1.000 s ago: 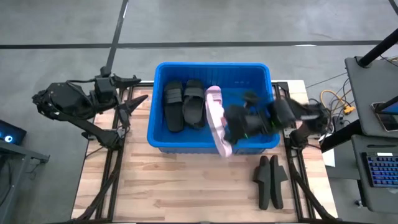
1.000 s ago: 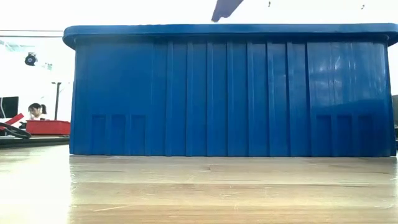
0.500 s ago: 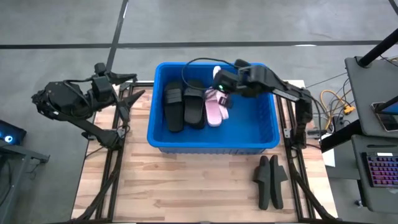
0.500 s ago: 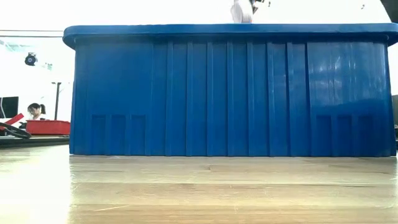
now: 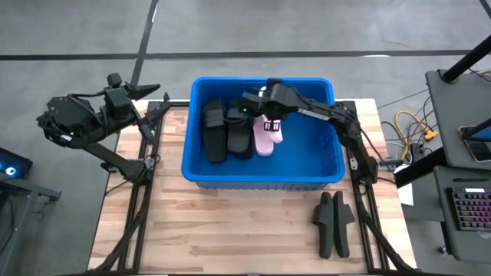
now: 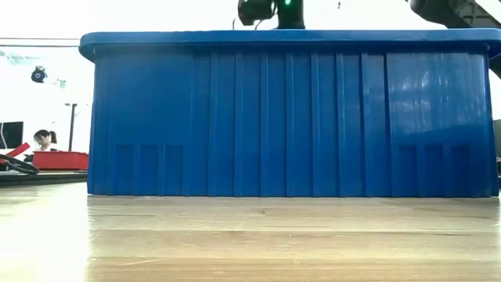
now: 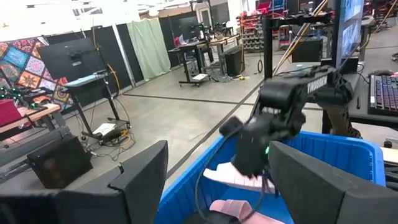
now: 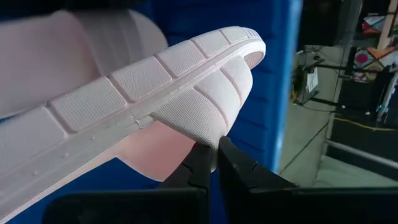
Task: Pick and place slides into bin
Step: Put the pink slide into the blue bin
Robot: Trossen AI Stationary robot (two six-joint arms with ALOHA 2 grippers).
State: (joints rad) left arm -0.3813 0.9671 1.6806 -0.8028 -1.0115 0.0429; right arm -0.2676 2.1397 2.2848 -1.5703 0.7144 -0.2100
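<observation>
Pale pink foam slide [image 5: 268, 132], broad strap and ribbed sole, now down inside the big bright blue plastic bin [image 5: 322, 178], lying just right of the two matte black slides [image 5: 228, 129] parked along the left half. Half a second back it sat in about the same spot; a second back it hung over the bin's near wall with the right arm blurred beside it. So: carried across from the near rim and lowered next to the blacks.

Right gripper [image 8: 216, 163] stretched over the bin's far side, fingers pressed together and pinching the strap of the pink slide, which fills most of the right wrist view with blue wall behind. Not let go yet, by the look of it. Sole looks tipped up on one end rather than flat, hard to say from above.

Left gripper [image 7: 214, 180] hanging off the bench's left end, beyond the bin, fingers spread apart with nothing between them. Swung slightly since a second ago, otherwise idle.

Pair of black slides [image 5: 334, 222] waiting on the pale wooden slat bench [image 5: 230, 238], near right corner, standing on edge against each other.

Probably means pink one basically delivered, release pending, then the last pair. Low view mostly just blue wall, arm poking above the rim.
</observation>
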